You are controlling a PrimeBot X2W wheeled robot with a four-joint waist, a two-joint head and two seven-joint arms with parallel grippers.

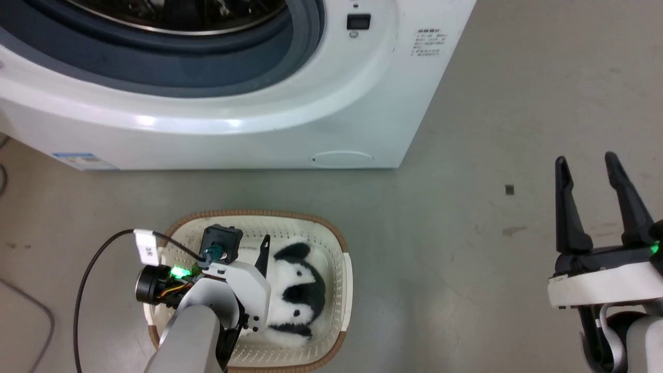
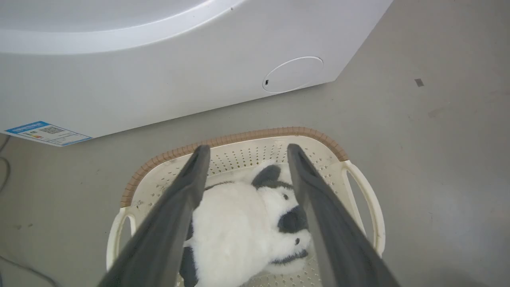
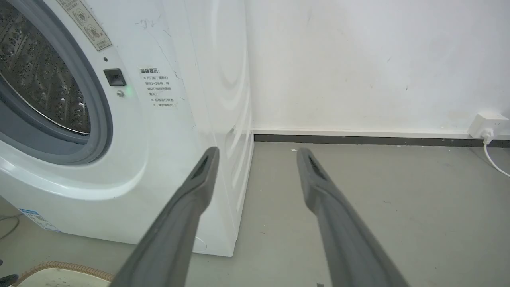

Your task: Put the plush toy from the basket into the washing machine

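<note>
The plush toy (image 2: 239, 227) lies on the bottom of the basket (image 2: 239, 137), its fluffy white body and dark-eyed face framed between the two fingers of the left gripper (image 2: 245, 153). That gripper is still above the basket with its fingers spread wide, holding nothing. They are still short of the toy, and I judge they must go lower before closing on the soft body. The right gripper (image 1: 586, 160) hangs well apart over bare floor, likewise wide and empty, probably kept clear of the work. The basket stands just before the washing machine (image 1: 207, 140), below its open porthole with grey gasket and steel drum, so the carry looks short. The grey floor (image 1: 466, 259) is smooth and lightly scuffed. In the right wrist view a white wall (image 3: 358, 59) carries a socket (image 3: 488, 123) above the dark skirting.
</note>
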